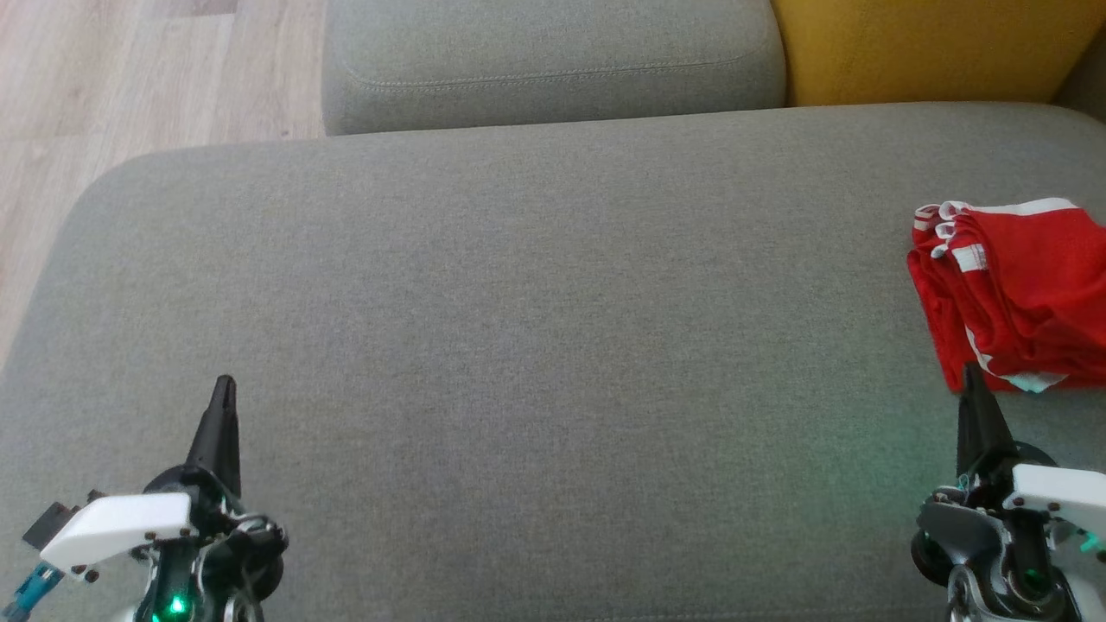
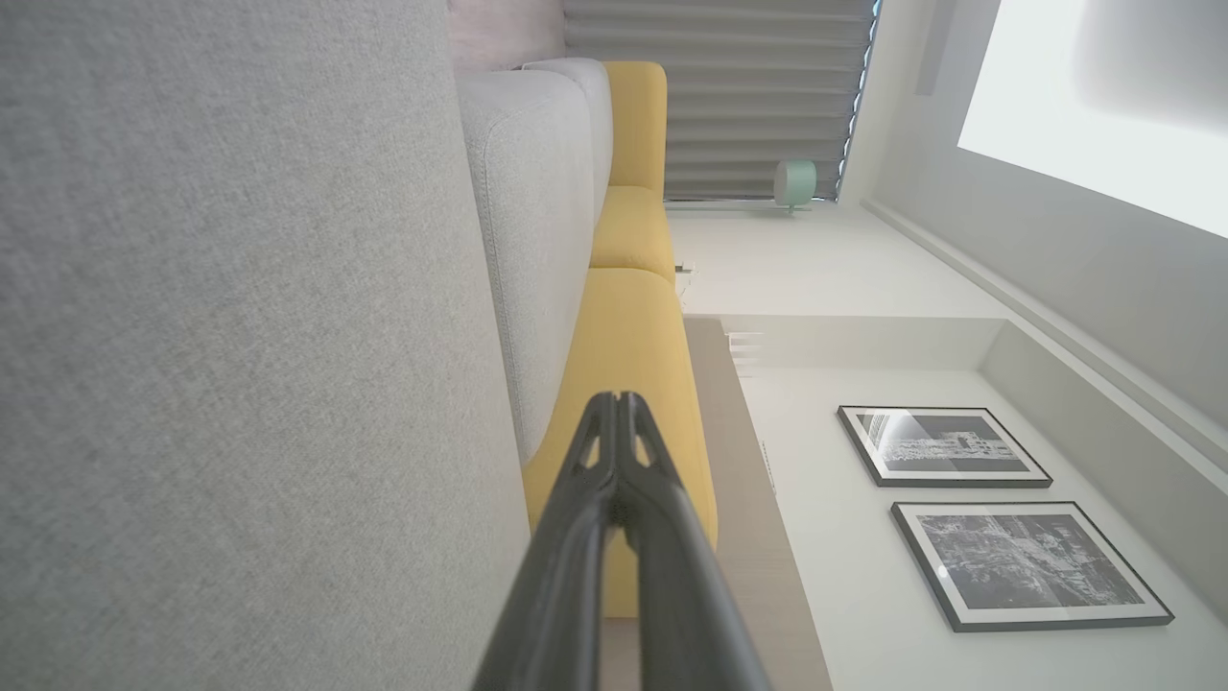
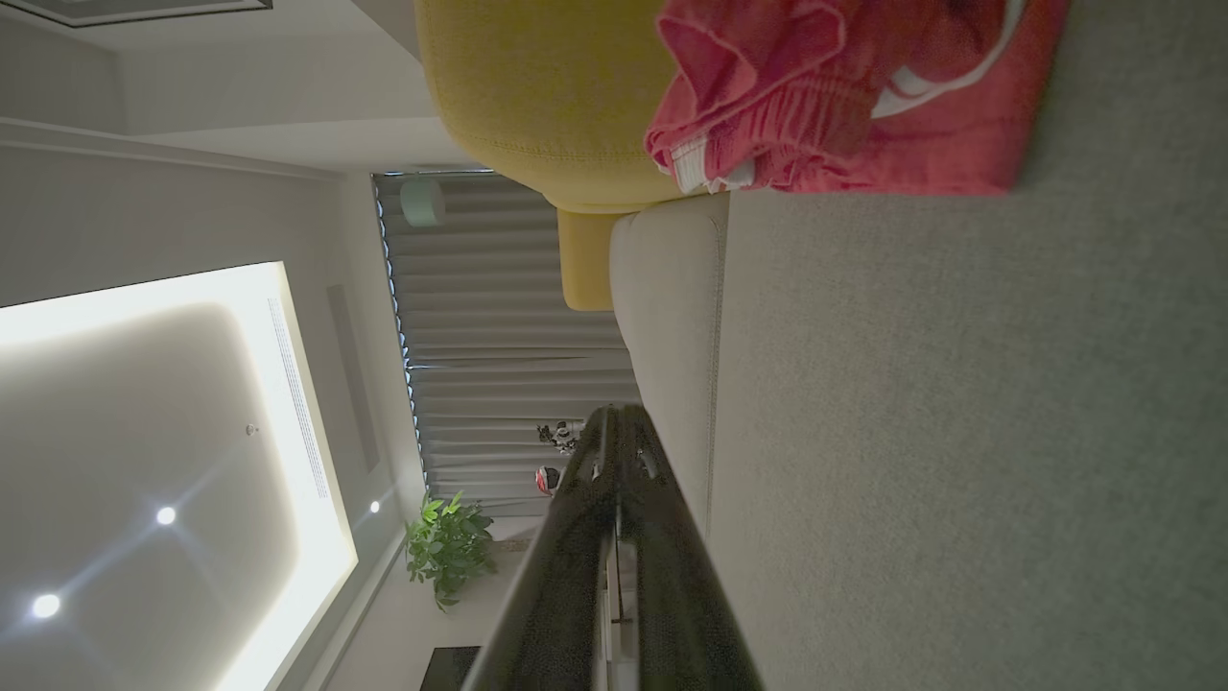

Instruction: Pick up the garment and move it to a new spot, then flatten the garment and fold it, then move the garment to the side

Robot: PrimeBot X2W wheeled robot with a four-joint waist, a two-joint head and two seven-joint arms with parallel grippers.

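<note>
Garment (image 1: 1028, 285) near closed right end effector (image 1: 970, 376), left end effector (image 1: 225, 385) closed, both empty

My head camera looks steeply down on the grey sofa seat (image 1: 536, 345) from close above. Both wrist cameras skim that seat, rolled sideways, sighting along my left claw (image 2: 617, 408) and right claw (image 3: 619, 422) toward the yellow cushion (image 1: 924, 52) behind it, shared by all views.

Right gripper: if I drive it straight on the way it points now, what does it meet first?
Most likely the red garment: in the head view the shut right gripper ends at its near edge. The wrist view sets the garment off to one side, so it may just clip it.
</note>
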